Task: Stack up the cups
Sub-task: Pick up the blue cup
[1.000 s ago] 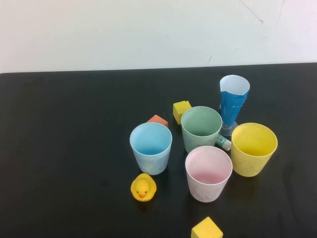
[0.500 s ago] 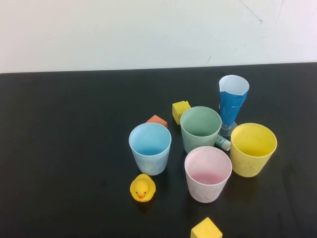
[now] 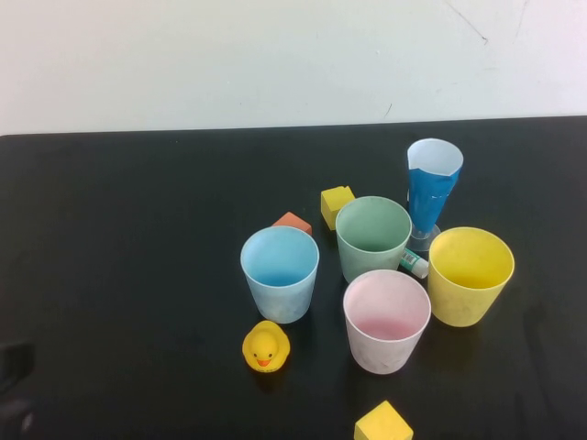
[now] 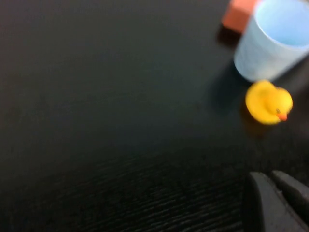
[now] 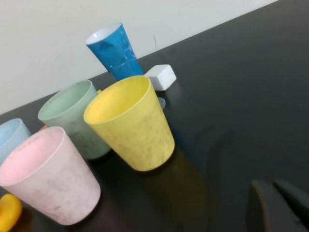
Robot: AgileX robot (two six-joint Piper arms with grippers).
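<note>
Standing unstacked, four cups [image 3: 377, 266]; left hand [image 4: 277, 203], right hand [image 5: 280, 205] low, pressed together.

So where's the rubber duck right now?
In the high view the rubber duck sits on the table's near side, just in front of the pale blue cup and left of the pale pink cup.
</note>
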